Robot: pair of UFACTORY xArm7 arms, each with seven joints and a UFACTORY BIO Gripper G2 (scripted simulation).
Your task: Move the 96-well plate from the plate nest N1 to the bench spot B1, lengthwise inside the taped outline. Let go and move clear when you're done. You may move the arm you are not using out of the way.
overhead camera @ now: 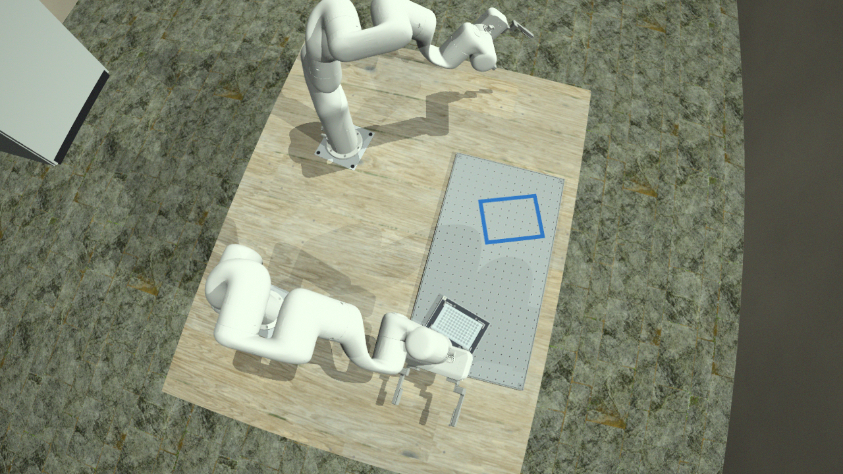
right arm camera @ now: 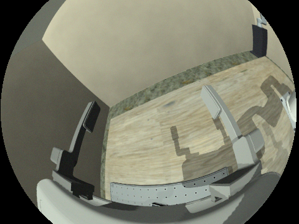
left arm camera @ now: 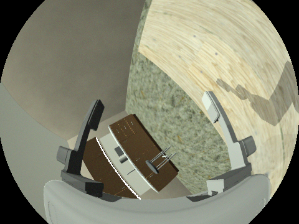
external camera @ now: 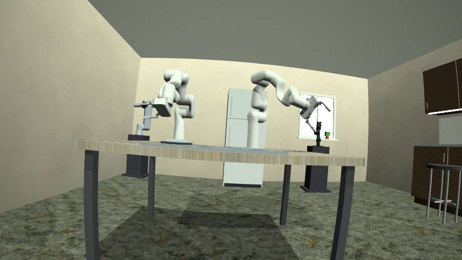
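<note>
On the nest sits the plate, its whole transfer to the outline left (left gripper and right gripper wide).

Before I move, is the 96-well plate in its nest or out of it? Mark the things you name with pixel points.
In: the top view shows the 96-well plate (overhead camera: pixel 458 325) inside the nest's dark frame (overhead camera: pixel 481 333).

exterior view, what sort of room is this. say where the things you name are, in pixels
Probably a kitchen fitted out for robot work: dark brown wall cabinets (external camera: pixel 442 87), a tall pale two-door refrigerator (external camera: pixel 243 174) and a round-topped metal-legged stool (external camera: pixel 444 167) (left arm camera: pixel 151 167) surround the arms' wooden table (external camera: pixel 219 154).
</note>
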